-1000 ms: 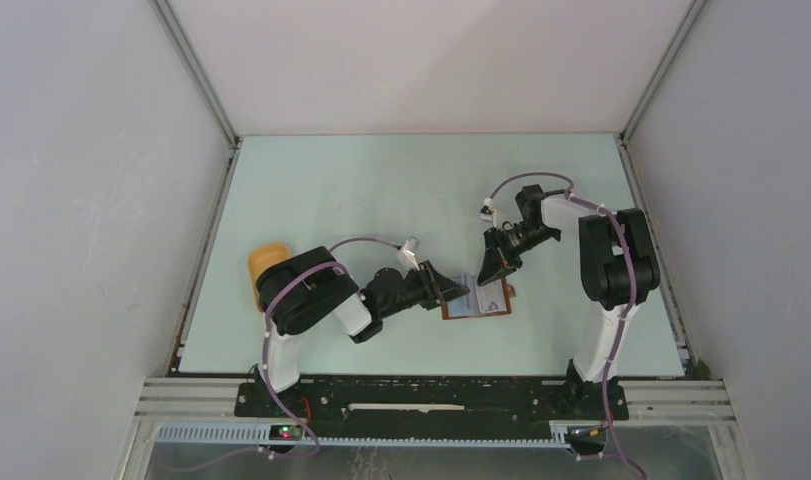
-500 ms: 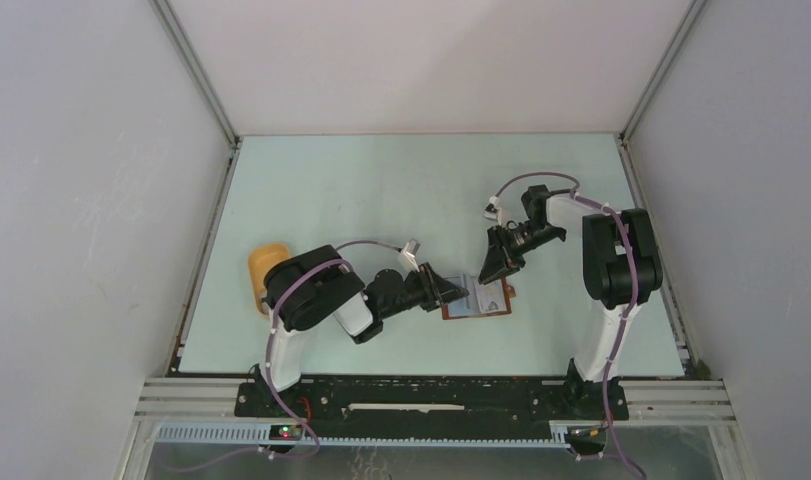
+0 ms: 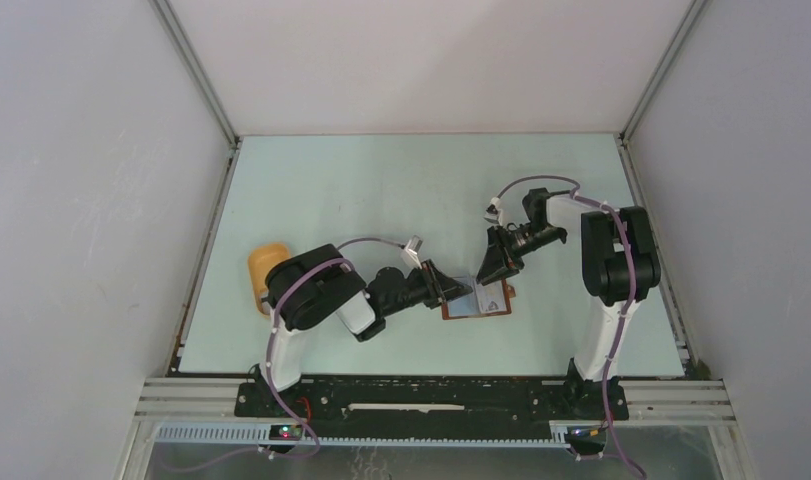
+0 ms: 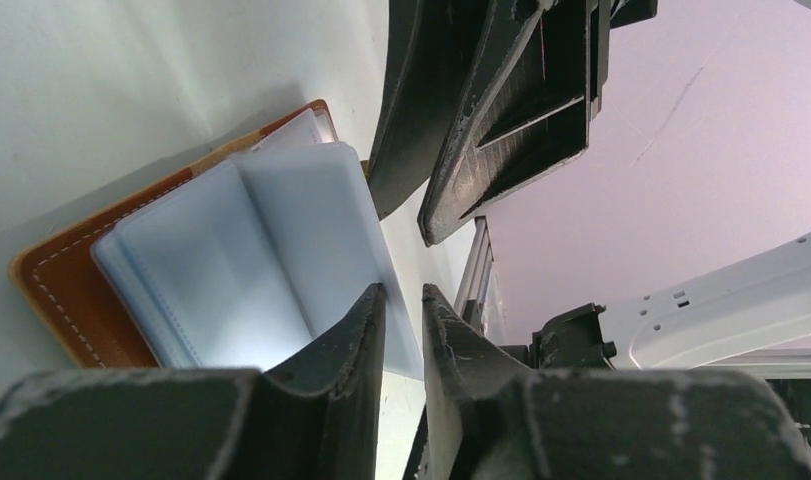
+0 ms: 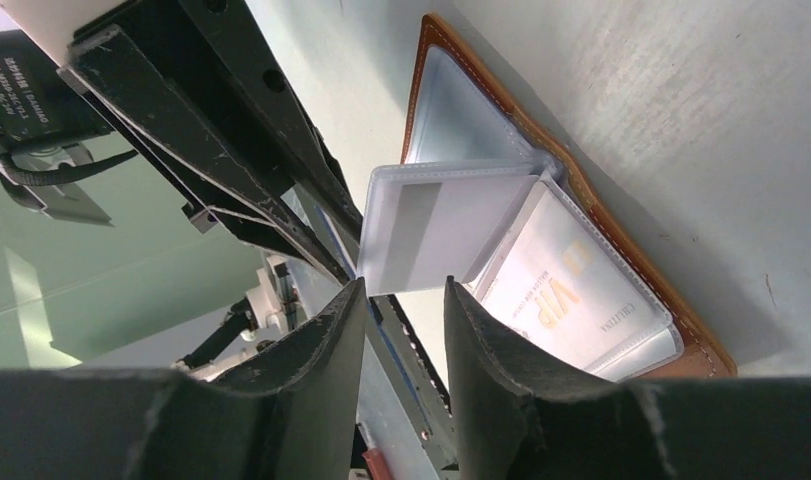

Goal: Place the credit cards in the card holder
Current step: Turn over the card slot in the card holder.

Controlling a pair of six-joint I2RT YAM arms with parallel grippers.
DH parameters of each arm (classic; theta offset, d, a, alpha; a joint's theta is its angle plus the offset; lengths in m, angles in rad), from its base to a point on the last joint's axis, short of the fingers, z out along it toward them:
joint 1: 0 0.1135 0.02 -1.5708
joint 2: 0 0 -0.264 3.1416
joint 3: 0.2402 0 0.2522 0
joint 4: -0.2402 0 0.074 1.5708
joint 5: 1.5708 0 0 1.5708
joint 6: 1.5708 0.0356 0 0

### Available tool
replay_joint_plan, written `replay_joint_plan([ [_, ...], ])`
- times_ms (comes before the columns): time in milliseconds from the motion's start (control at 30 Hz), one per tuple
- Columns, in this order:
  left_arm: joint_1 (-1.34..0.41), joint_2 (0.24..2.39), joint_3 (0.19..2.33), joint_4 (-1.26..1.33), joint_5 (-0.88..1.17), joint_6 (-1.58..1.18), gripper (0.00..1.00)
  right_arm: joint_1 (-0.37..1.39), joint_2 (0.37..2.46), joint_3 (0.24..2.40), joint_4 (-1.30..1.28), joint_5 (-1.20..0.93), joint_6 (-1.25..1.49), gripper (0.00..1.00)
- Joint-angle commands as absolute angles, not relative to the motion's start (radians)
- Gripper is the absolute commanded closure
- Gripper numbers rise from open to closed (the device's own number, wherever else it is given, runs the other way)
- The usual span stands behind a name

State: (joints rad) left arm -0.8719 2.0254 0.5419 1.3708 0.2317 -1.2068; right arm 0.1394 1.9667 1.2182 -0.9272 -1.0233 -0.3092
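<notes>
The card holder (image 3: pixel 478 303) lies open on the table, brown with pale blue-grey clear sleeves (image 4: pixel 271 250). One sleeve leaf (image 5: pixel 436 225) stands lifted, with a pale, grey-striped card inside. A white credit card marked VIP (image 5: pixel 571 290) sits in the sleeve beneath. My left gripper (image 3: pixel 461 291) is at the wallet's left side. Its jaws are almost closed, and its tips (image 4: pixel 403 295) are against the lifted leaf's free edge. My right gripper (image 3: pixel 491 272) hovers over the wallet's far edge. Its jaws are slightly apart and empty (image 5: pixel 403 290), just above the leaf's edge.
An orange-yellow oval tray (image 3: pixel 262 268) sits at the left, partly hidden behind the left arm. The two grippers nearly touch over the wallet. White walls enclose the table on three sides.
My left gripper has edged slightly right, further onto the wallet. My right gripper has stayed almost still above it.
</notes>
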Motion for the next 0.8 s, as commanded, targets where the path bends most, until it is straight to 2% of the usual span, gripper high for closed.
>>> replay_joint_plan([
  [0,-0.868,2.045,0.582,1.417,0.256,-1.215,0.77,0.132,1.977,1.215,-0.946,-1.084,-0.328,0.53],
  [100,-0.870,2.049,0.586,1.416,0.255,-1.218,0.78,0.132,1.979,1.215,-0.948,-1.087,-0.330,0.49],
  [500,-0.875,2.078,0.608,1.415,0.258,-1.229,0.87,0.133,1.995,1.216,-0.922,-1.084,-0.299,0.48],
  [767,-0.876,2.082,0.612,1.402,0.251,-1.233,0.89,0.135,1.999,1.216,-0.902,-1.063,-0.281,0.47],
])
